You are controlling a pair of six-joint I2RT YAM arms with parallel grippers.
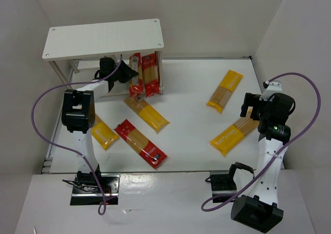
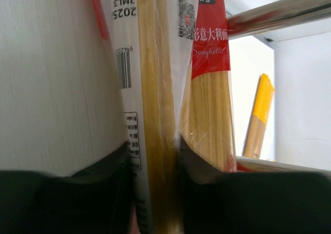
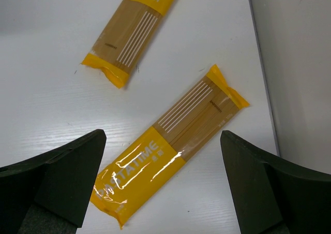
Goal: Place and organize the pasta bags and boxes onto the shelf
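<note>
Left fingers (image 2: 98,187) are clamped on a red-and-white spaghetti packet (image 2: 155,89), one finger each side (barcode side faces the wrist cam). It stands on its long edge under the shelf (image 1: 103,37) board, at the shelf's right end. It sits tight against a second red packet (image 1: 151,74), also on its long edge there.

Right fingers (image 3: 57,177) are spread wide and gripping nothing. They hover over a yellow packet (image 3: 170,156) that lies flat on the table (image 1: 191,115), well right of the shelf. Another yellow packet (image 1: 225,90) lies flat to the right of the shelf, closer to it.

Just in front of the shelf is an angled yellow packet (image 1: 146,112). Further in front are a flat red packet (image 1: 140,143) and a short yellow packet (image 1: 104,133).
</note>
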